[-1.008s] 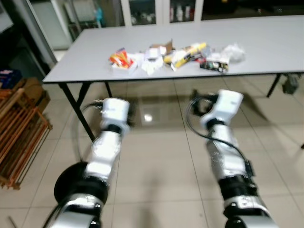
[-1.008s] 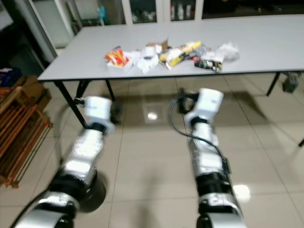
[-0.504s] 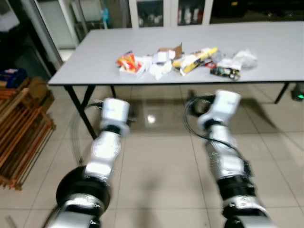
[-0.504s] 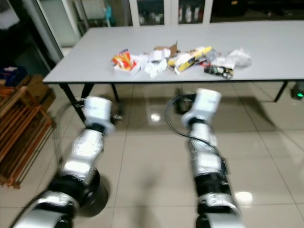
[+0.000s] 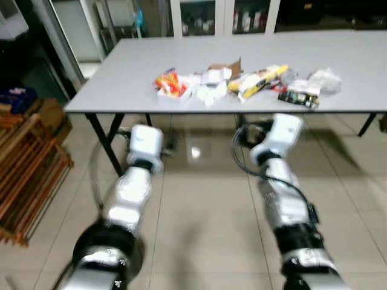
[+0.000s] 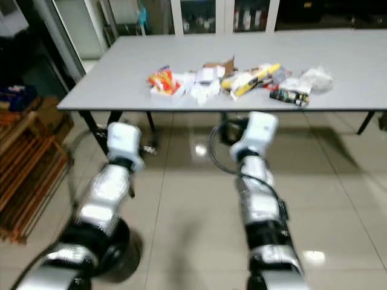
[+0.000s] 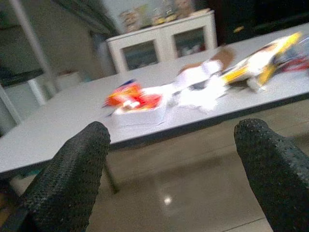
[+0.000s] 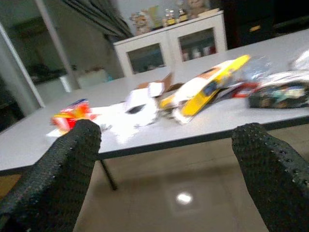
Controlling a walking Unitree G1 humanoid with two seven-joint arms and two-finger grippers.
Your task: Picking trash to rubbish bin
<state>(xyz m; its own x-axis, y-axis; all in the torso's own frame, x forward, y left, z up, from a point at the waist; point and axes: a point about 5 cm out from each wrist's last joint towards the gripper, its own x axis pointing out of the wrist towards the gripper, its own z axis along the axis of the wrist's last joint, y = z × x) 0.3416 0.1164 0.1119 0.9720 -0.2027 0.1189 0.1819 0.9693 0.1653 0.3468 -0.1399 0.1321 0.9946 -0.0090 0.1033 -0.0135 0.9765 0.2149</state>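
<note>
A: What's in front of the robot?

B: A long grey table (image 5: 121, 78) on black legs, over glossy tiled floor (image 5: 199, 229). The trash sits in a loose row near the table's front edge, roughly mid-length.

A: What trash, exactly?

B: Starting toward the table's left end: a red-and-orange snack wrapper (image 5: 168, 81) on a small white tray, then crumpled white paper (image 5: 208, 90), a torn brown cardboard piece (image 5: 231, 65) just behind it, a yellow-and-white packet (image 5: 260, 80) lying at an angle, a dark printed packet (image 5: 299, 98) closest to the front edge, and a crumpled clear plastic bag (image 5: 325, 78) at the right end of the row. Pieces touch or overlap w/ neighbours; the view's a bit blurred.

A: And the arms?

B: Both silver arms are held out just above table height, in front of the table's front edge, over the floor, well short of the trash. The left gripper (image 7: 178, 174) has its two black fingers spread wide, nothing between them; its wrist cam looks across at the red wrapper and white paper. The right gripper (image 8: 169, 171) is likewise spread wide and empty, facing the yellow packet.

A: Anything else in the room?

B: A wooden rack (image 5: 27, 175) on the floor off the table's left end, and white glass-door cabinets (image 5: 224, 15) behind the table.
</note>
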